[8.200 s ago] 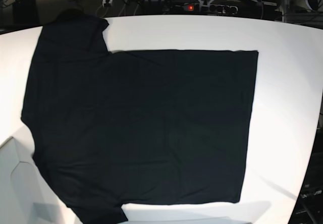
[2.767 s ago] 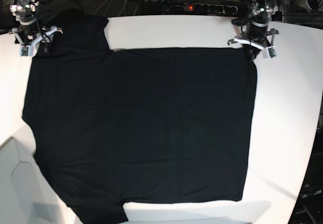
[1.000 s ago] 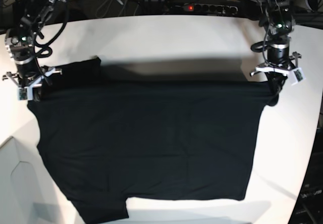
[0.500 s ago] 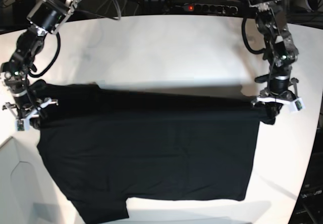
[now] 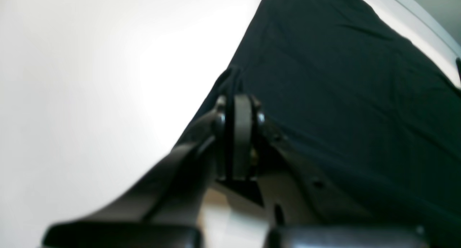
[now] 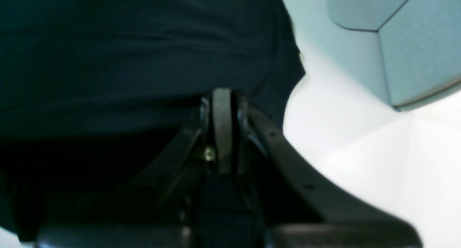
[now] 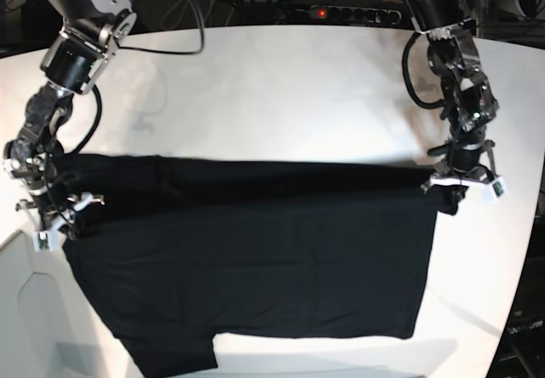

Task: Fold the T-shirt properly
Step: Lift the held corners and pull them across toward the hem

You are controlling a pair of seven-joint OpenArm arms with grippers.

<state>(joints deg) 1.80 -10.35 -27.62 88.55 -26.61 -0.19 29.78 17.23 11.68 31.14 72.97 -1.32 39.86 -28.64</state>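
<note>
A first lengthwise fold appears partly made: the far edge of the T-shirt (image 7: 255, 250) is held doubled over, clamped at one corner in the left gripper (image 7: 461, 184) and at the other in the right gripper (image 7: 53, 222). The rest lies flat below both grippers; sleeves and further folds remain. The white bench (image 7: 281, 88) is bare beyond them, with cables behind
</note>
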